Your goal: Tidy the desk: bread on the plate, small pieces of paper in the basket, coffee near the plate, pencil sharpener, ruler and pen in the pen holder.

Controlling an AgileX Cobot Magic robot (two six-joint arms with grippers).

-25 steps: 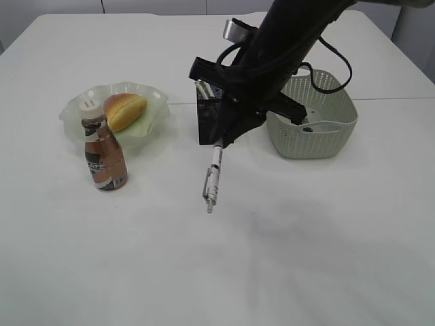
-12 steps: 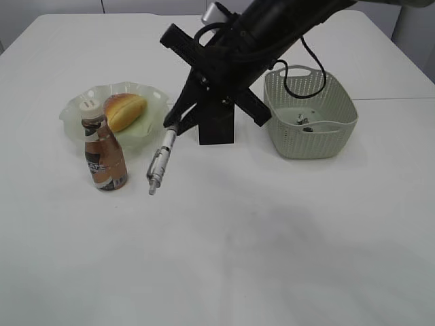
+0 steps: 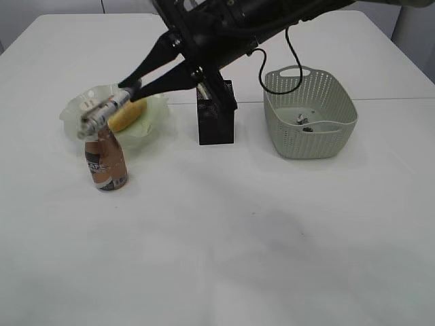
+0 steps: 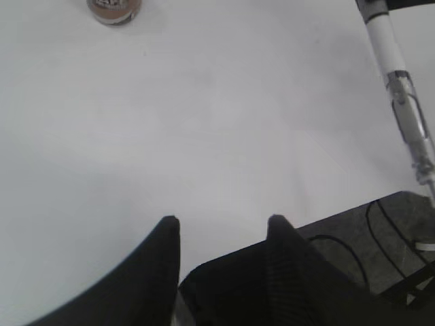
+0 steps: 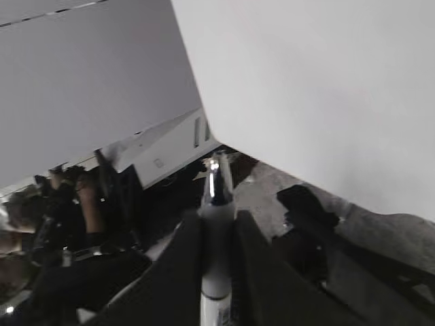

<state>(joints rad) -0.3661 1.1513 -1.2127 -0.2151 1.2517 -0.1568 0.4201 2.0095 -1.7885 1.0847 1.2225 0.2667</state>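
Observation:
My right gripper (image 3: 130, 89) reaches across to the left and is shut on the pen (image 3: 105, 112). The pen is white and clear, slants down to the left, and hangs over the bread (image 3: 129, 114) and the coffee (image 3: 105, 161). In the right wrist view the pen (image 5: 216, 224) sits clamped between the right gripper (image 5: 217, 219) fingers. The bread lies on the plate (image 3: 155, 109). The pen holder (image 3: 216, 115) stands mid-table. Small pieces of paper (image 3: 304, 123) lie in the basket (image 3: 309, 139). My left gripper (image 4: 223, 223) is open and empty over the desk (image 4: 204, 122). Ruler and pencil sharpener are hidden.
The right arm and its cable stretch high over the pen holder and the basket's left rim. The left wrist view shows the coffee (image 4: 114, 8) at the top edge and the pen (image 4: 401, 102) at the right. A dark surface (image 4: 380, 238) fills its lower right.
The right arm swung the pen from in front of the pen holder up and to the left, over the plate and coffee. The pen went from hanging tip-down to slanting nearly level. The left gripper kept still.

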